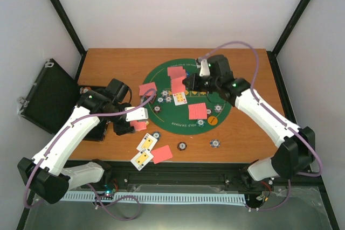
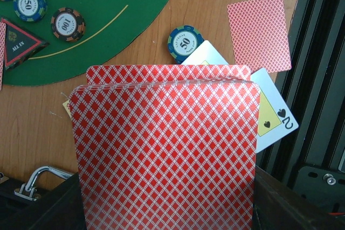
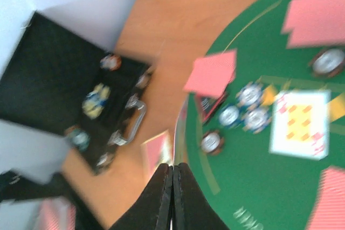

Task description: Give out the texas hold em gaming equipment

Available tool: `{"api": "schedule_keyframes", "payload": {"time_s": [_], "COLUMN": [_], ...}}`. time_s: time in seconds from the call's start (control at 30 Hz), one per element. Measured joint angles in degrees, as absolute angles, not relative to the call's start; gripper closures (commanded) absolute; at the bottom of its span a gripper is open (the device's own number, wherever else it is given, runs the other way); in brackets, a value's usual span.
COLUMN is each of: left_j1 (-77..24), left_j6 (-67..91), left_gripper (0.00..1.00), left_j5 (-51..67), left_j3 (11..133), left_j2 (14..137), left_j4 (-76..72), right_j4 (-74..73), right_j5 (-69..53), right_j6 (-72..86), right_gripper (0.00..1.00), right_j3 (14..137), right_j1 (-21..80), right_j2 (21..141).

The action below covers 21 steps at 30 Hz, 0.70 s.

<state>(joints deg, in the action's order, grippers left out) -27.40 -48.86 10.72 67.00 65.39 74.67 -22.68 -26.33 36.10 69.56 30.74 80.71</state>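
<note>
Bare surface (image 1: 242, 138) lies open at near right and along the far edge; 3 cards (image 1: 146, 144) and 3 chips (image 1: 183, 146) litter the near strip; the black case (image 1: 51, 95) and left arm (image 1: 70, 133) block the left side.

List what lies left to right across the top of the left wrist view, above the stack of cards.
Triangle marker → 100 chip → 50 chip on the bare table → face-down card. All lie beyond the stack of cards.
</note>
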Motion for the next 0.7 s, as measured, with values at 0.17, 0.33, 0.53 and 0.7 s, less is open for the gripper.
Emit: {"api": "schedule_keyframes", "payload": {"time_s": [0.17, 0.33, 0.53, 0.7], "left_j1": [-27.40, -27.40, -27.40, -27.40], "left_j6": [-48.86, -48.86, -48.86, -48.86], "left_gripper": [0.83, 0.83, 0.83, 0.83], "left_j5": [10.70, 10.61, 10.72, 10.76], "left_j3": [67.00, 67.00, 67.00, 67.00], "left_j2": [65.39, 65.39, 65.39, 65.39], "left_j4": [74.67, 74.67, 74.70, 74.70], "right_j4": [-30.94, -33.10, -31.57, -28.84], "right_j5": [-7.66, 18.15, 37.32, 42.30], "right_j6": [22.63, 8.51, -5.54, -10.02], "right_gripper": [0.97, 0.97, 0.97, 0.97], "right_j3": [80.49, 82.91, 82.87, 82.87], "right_j1": [31.40, 36.62, 44.45, 44.53], "right_j2": [87.48, 99.02, 113.03, 116.79]}}
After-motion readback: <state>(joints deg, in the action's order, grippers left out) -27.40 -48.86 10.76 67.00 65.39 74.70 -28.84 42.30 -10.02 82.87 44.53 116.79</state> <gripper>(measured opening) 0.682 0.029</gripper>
